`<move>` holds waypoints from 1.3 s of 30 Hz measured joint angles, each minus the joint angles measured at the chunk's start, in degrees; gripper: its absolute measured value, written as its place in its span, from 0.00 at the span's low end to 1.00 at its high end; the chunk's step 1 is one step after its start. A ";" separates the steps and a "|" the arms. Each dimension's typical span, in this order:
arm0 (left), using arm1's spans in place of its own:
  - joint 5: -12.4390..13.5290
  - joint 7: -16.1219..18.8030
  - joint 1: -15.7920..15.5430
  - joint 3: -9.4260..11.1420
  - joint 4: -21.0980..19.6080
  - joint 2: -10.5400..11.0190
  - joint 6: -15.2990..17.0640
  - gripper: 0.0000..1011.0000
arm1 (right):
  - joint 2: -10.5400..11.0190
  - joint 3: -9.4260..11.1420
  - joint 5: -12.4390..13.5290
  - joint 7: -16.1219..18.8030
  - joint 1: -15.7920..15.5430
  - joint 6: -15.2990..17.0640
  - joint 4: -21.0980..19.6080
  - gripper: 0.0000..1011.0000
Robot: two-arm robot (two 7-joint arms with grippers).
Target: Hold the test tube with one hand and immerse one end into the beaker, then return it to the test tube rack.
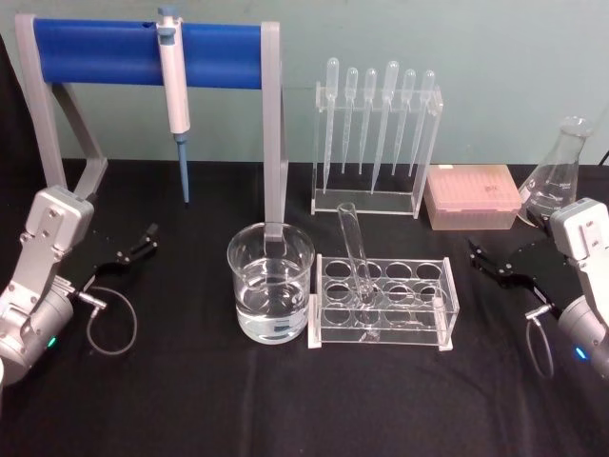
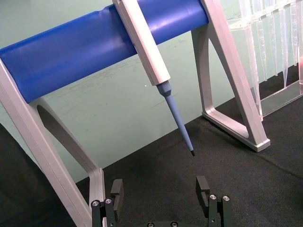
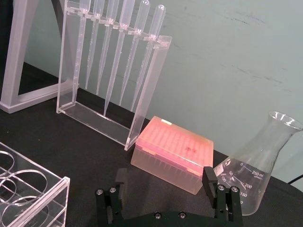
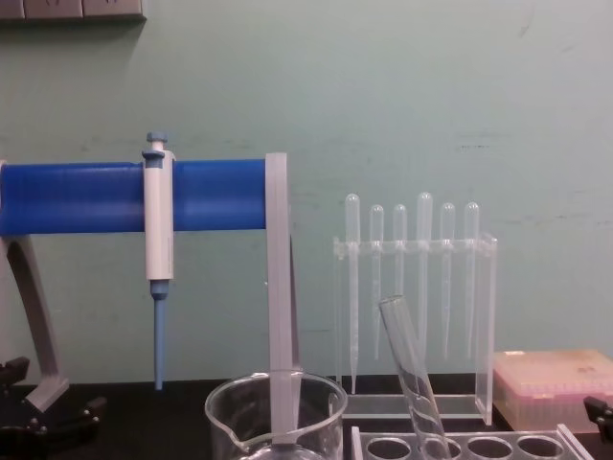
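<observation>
The test tube (image 1: 357,249) leans in the rack (image 1: 447,288) at the beaker's (image 1: 270,286) 3 o'clock, the left gripper (image 1: 136,246) and right gripper (image 1: 487,263) gape empty, so we judge nothing begun.

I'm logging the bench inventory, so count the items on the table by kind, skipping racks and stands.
Pipettes: 6
Test tube: 1
Beaker: 1
Flask: 1
Pipettor: 1
Pink box: 1
Total: 11
</observation>
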 joint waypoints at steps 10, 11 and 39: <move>0.00 0.00 0.00 0.00 0.00 0.00 0.00 0.99 | 0.40 1.17 -0.02 0.02 -1.50 -0.02 -1.69 0.99; 0.00 0.00 0.00 0.00 0.00 0.00 0.00 0.99 | 0.98 1.73 -0.05 -0.10 -2.75 0.01 -3.44 0.99; 0.00 0.00 0.00 0.00 0.00 0.00 0.00 0.99 | -0.75 -2.83 7.93 24.26 1.33 9.73 -12.05 0.99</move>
